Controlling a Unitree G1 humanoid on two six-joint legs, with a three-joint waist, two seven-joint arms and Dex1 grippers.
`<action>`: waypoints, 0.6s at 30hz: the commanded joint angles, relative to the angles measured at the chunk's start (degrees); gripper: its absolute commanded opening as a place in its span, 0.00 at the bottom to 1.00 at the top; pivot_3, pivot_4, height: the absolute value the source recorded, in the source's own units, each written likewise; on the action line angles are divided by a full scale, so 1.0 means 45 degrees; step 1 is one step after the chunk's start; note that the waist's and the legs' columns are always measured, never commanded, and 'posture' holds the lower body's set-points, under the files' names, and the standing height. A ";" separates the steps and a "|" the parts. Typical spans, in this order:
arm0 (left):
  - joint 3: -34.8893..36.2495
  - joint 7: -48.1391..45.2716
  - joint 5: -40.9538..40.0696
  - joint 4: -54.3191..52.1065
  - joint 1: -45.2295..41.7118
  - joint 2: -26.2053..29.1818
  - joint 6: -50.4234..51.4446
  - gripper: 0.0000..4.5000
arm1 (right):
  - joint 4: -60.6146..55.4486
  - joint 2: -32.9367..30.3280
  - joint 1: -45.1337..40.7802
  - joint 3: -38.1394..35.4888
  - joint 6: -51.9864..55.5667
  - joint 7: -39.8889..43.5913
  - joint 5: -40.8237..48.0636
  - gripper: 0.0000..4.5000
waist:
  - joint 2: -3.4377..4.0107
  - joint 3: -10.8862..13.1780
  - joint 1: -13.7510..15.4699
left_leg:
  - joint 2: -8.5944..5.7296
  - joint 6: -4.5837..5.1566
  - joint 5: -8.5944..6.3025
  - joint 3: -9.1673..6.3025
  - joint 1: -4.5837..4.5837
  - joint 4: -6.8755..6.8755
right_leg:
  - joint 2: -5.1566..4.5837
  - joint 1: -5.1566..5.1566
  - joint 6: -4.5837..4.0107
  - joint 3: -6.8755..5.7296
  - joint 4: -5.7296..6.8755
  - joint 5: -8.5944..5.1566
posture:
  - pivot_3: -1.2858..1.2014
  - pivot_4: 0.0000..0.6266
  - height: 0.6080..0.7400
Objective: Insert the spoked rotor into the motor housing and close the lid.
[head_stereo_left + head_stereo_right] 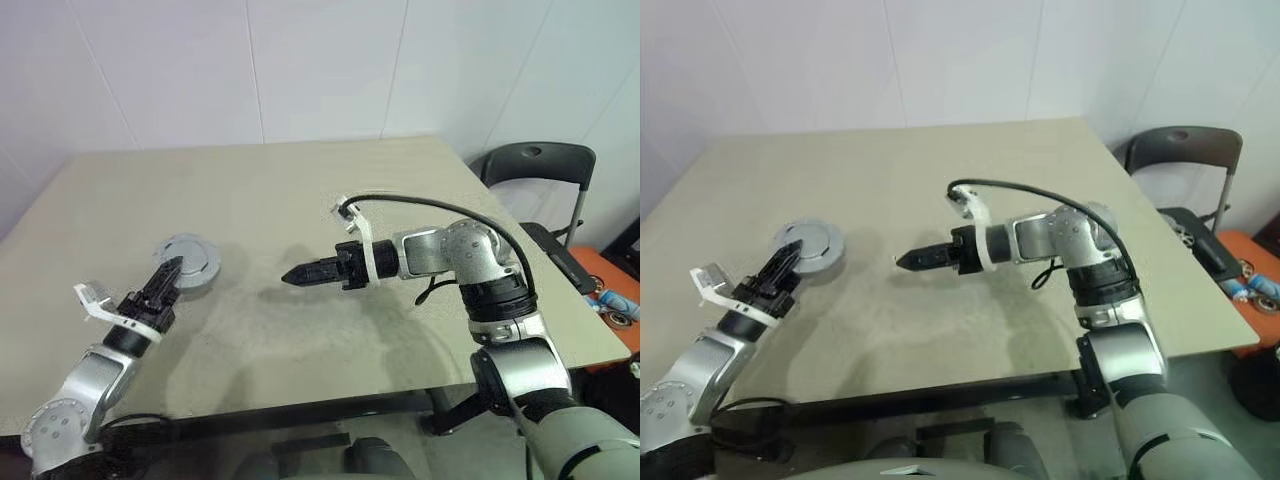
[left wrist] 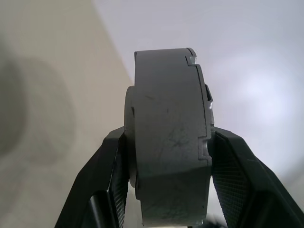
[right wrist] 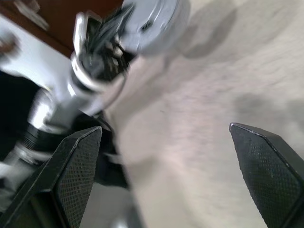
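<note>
My left gripper (image 1: pixel 172 267) is shut on a thick grey round unit (image 1: pixel 192 260), held flat and low over the table's left side. Its upper face is the grey lid (image 1: pixel 812 243). In the left wrist view the unit (image 2: pixel 166 137) stands edge-on between the black fingers (image 2: pixel 109 166), with a stepped seam where the lid meets the motor housing (image 2: pixel 161 156). The spoked rotor is hidden. My right gripper (image 1: pixel 297 274) hovers over the table's middle, pointing left at the unit. It is open and empty, with its fingers (image 3: pixel 78 161) wide apart.
The beige table (image 1: pixel 300 190) reaches back to a white wall. A black folding chair (image 1: pixel 540 165) stands past the table's right edge, with an orange object (image 1: pixel 618 275) on the floor beside it.
</note>
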 commanded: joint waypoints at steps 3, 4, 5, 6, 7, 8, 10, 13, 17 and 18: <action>0.0576 0.2295 0.0403 -0.0180 -0.1211 -0.0133 -0.1535 0.47 | -0.1141 -0.0981 0.0099 0.1863 -0.2952 0.2186 -0.2466 1.00 | -0.0029 0.0008 0.0126 | -0.0002 -0.0001 0.0000 0.0000 -0.0006 0.0000 | -0.0003 -0.0004 -0.0001 -0.0001 -0.0004 0.0000 | 0.52 0.00 1.00; 0.0547 0.2639 0.0856 -0.0126 -0.1379 -0.0127 -0.1840 0.47 | -0.1163 -0.1027 0.0180 0.1989 -0.3323 0.2385 -0.2765 1.00 | -0.0035 0.0008 0.0168 | -0.0003 -0.0002 0.0000 0.0001 -0.0005 0.0000 | -0.0003 -0.0005 -0.0002 0.0000 -0.0003 0.0001 | 0.52 0.00 1.00; 0.0605 0.3144 0.1269 0.0112 -0.1643 -0.0146 -0.2223 0.47 | -0.1146 -0.1098 0.0250 0.2196 -0.3662 0.2513 -0.3160 1.00 | -0.0037 0.0007 0.0196 | -0.0003 -0.0003 0.0000 0.0001 -0.0004 0.0000 | -0.0002 -0.0005 -0.0002 0.0000 -0.0003 0.0001 | 0.52 0.00 1.00; 0.0662 0.3447 0.1510 0.0294 -0.1844 -0.0166 -0.2474 0.47 | -0.1112 -0.1091 0.0309 0.2230 -0.3770 0.2630 -0.3328 1.00 | -0.0038 0.0007 0.0221 | -0.0003 -0.0004 0.0001 0.0000 -0.0003 0.0000 | -0.0003 -0.0005 -0.0003 -0.0001 -0.0002 0.0002 | 0.52 0.00 1.00; 0.0716 0.3840 0.1836 0.0524 -0.2077 -0.0172 -0.2748 0.47 | -0.1133 -0.1136 0.0362 0.2317 -0.3966 0.2796 -0.3549 1.00 | -0.0040 0.0005 0.0239 | -0.0005 -0.0005 0.0002 0.0000 -0.0002 0.0001 | -0.0003 -0.0004 -0.0004 -0.0001 -0.0001 0.0002 | 0.52 0.00 1.00; 0.0760 0.4097 0.2129 0.0688 -0.2243 -0.0173 -0.2967 0.47 | -0.1158 -0.1161 0.0402 0.2363 -0.4125 0.2942 -0.3736 1.00 | -0.0041 0.0006 0.0248 | -0.0006 -0.0006 0.0002 0.0000 -0.0002 0.0002 | -0.0004 -0.0004 -0.0005 -0.0001 0.0000 0.0002 | 0.52 0.00 1.00; 0.0935 0.4299 0.2212 0.0840 -0.2519 -0.0253 -0.3205 0.47 | -0.1257 -0.1176 0.0490 0.2293 -0.4282 0.3238 -0.3907 1.00 | -0.0042 0.0006 0.0248 | -0.0013 -0.0006 0.0002 0.0001 -0.0004 0.0002 | -0.0009 -0.0004 -0.0006 -0.0002 -0.0003 0.0003 | 0.52 0.00 1.00; 0.1177 0.4815 0.2708 0.1011 -0.2891 -0.0334 -0.3795 0.47 | -0.1423 -0.1222 0.0653 0.2215 -0.4816 0.3657 -0.4243 1.00 | -0.0054 0.0006 0.0286 | -0.0019 -0.0007 0.0001 0.0000 -0.0009 0.0001 | -0.0019 -0.0005 -0.0007 -0.0003 -0.0008 0.0003 | 0.52 0.00 1.00; 0.1579 0.5216 0.2541 0.1233 -0.3443 -0.0510 -0.4105 0.47 | -0.1519 -0.1281 0.0885 0.2264 -0.5549 0.4069 -0.4788 1.00 | -0.0092 -0.0001 0.0424 | -0.0019 -0.0010 0.0003 -0.0005 -0.0008 0.0003 | -0.0019 -0.0005 -0.0008 -0.0006 -0.0007 0.0004 | 0.52 0.00 1.00; 0.1607 0.5224 0.2489 0.1220 -0.3490 -0.0549 -0.4087 0.47 | -0.1505 -0.1261 0.0923 0.2254 -0.5633 0.4121 -0.4889 1.00 | -0.0092 -0.0001 0.0472 | -0.0019 -0.0010 0.0003 -0.0004 -0.0008 0.0005 | -0.0019 -0.0005 -0.0008 -0.0006 -0.0007 0.0004 | 0.52 0.00 1.00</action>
